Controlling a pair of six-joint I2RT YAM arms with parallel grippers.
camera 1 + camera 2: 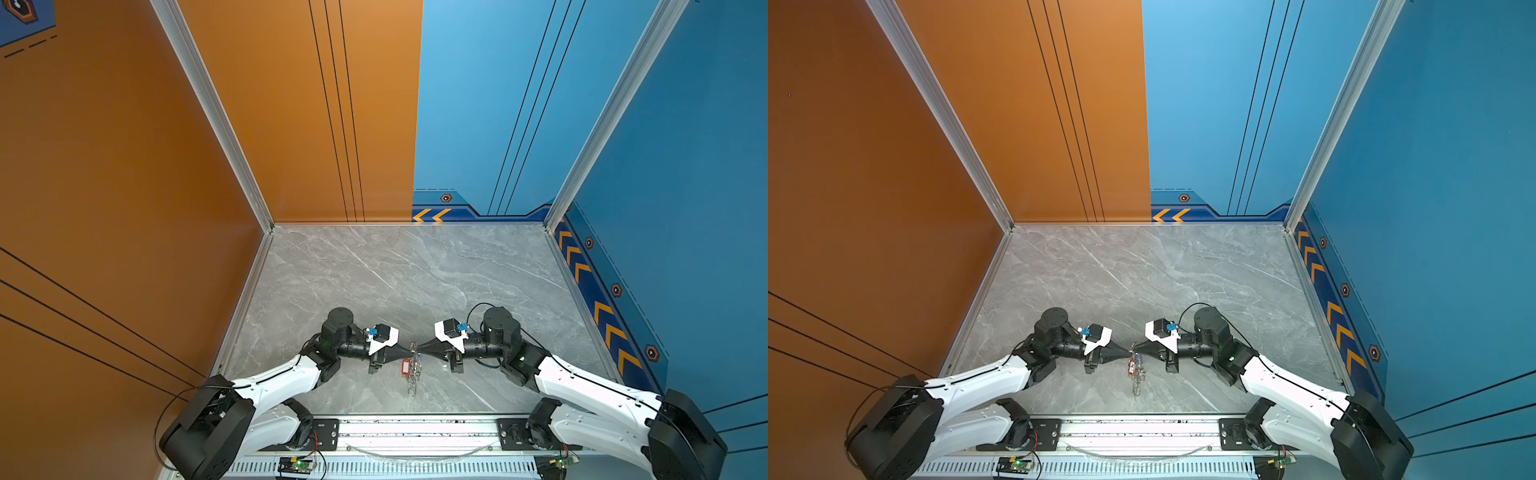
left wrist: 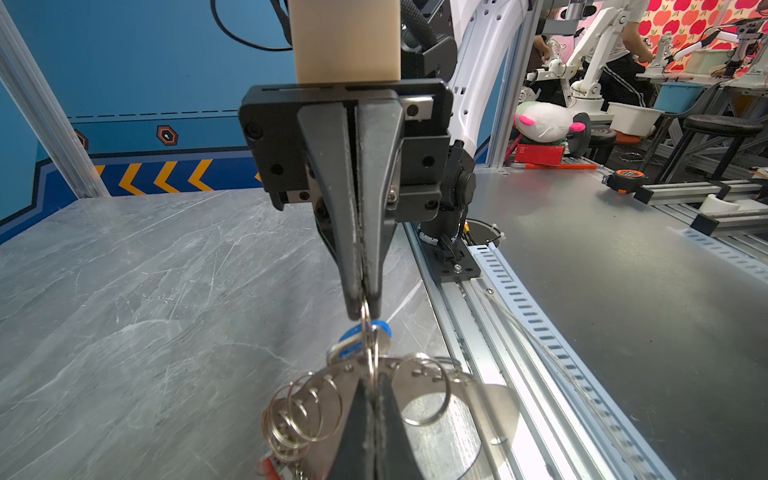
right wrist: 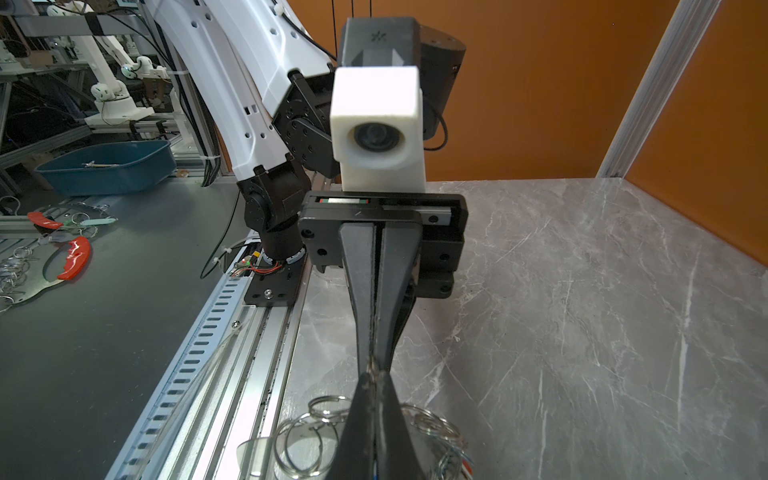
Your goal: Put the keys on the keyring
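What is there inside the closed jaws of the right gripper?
A silver split ring is pinched at the tips of the right gripper, and a blue key tag shows just past it. How deep the ring reaches inside is hidden by the gripper itself.

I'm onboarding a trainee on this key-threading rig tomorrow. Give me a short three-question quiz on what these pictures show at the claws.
1. Which does the right claw pinch? A: a split ring; B: a coin; C: a pencil.
2. True or false: the left claw stands wide open.
3. Fill in: in the left wrist view, the key tag beside the right claw's tip is ___.
Key: 1 A; 2 false; 3 blue.
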